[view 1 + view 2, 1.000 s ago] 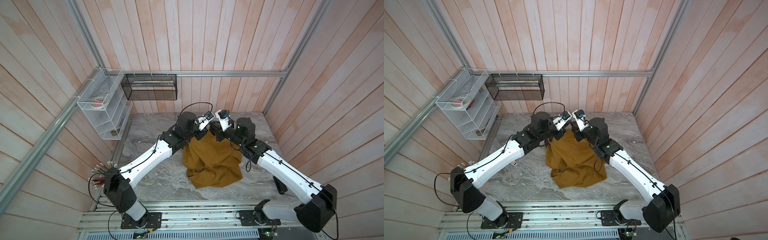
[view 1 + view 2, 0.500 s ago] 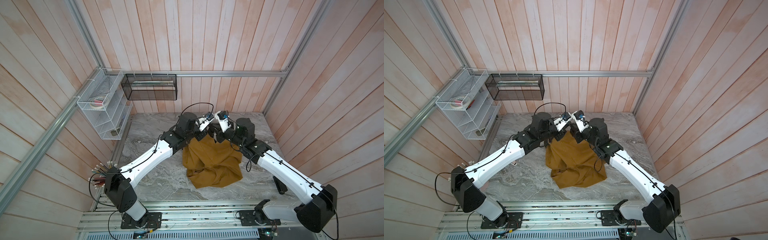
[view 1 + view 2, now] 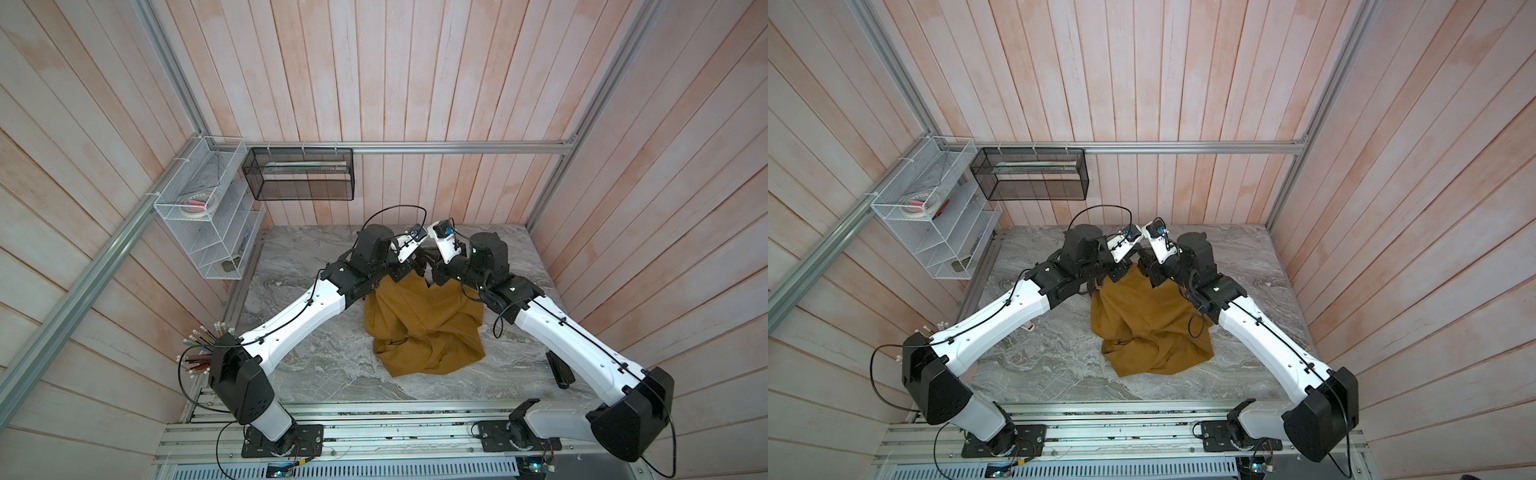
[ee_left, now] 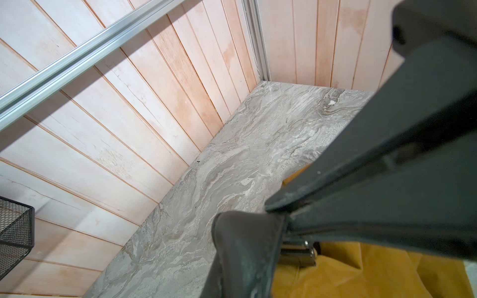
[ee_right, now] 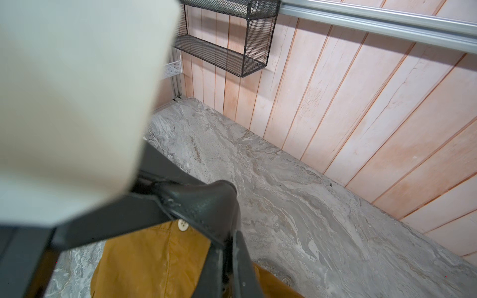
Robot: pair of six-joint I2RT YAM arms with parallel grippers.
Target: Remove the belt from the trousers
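Observation:
The mustard-brown trousers [image 3: 424, 328] [image 3: 1150, 328] hang by the waist from both grippers at the far middle of the table, with the legs bunched on the marble. My left gripper [image 3: 417, 266] [image 4: 258, 258] is shut, and a fold of the black belt [image 4: 242, 227] lies over its tips, next to a metal buckle [image 4: 296, 254]. My right gripper [image 3: 433, 272] [image 5: 228, 247] faces it tip to tip, shut on the same belt [image 5: 204, 203] fold. A pale button [image 5: 182, 225] shows just below. The rest of the belt is hidden.
The marble table [image 3: 299, 357] ends at wooden walls behind and at both sides. A short black bar [image 3: 559, 370] lies by the right arm. A black mesh basket [image 3: 299, 174] and a white wire rack [image 3: 208, 216] hang at the back left. A pencil cup [image 3: 199, 353] stands by the left base.
My right gripper has closed its jaws on the belt fold beside the left gripper. Both arms and the hanging trousers have barely moved.

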